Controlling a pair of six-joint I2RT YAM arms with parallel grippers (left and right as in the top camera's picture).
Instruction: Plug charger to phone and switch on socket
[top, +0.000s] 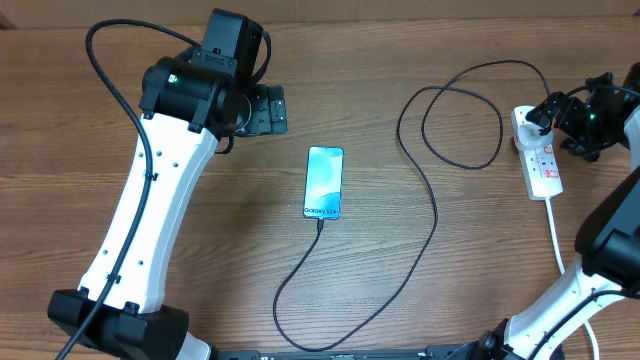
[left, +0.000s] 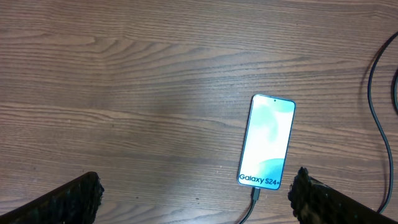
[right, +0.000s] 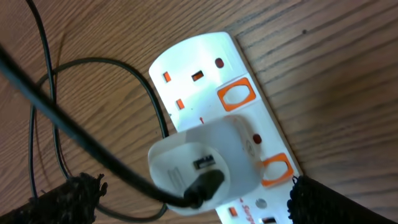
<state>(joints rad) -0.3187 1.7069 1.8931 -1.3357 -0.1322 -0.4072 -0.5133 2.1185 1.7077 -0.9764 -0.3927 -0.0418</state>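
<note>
The phone (top: 324, 182) lies flat mid-table, its cyan screen up and the Galaxy text at its near end. The charger cable (top: 432, 215) has its tip in the phone's near end (left: 255, 194), curls over the table and ends in a black plug (right: 204, 182) seated in a white adapter (right: 205, 155) on the socket (top: 543, 165). My left gripper (top: 268, 108) is open, up-left of the phone (left: 266, 142), holding nothing. My right gripper (right: 196, 200) hangs open over the socket's (right: 199, 59) far end, its fingertips (right: 320, 202) either side of the adapter. The orange switches (right: 236, 94) show beside it.
The socket's thick white cord (top: 556, 240) runs toward the near right, past the right arm's base. Loose loops of charger cable (top: 460, 120) lie left of the socket. The left arm's white link (top: 150, 210) crosses the table's left side.
</note>
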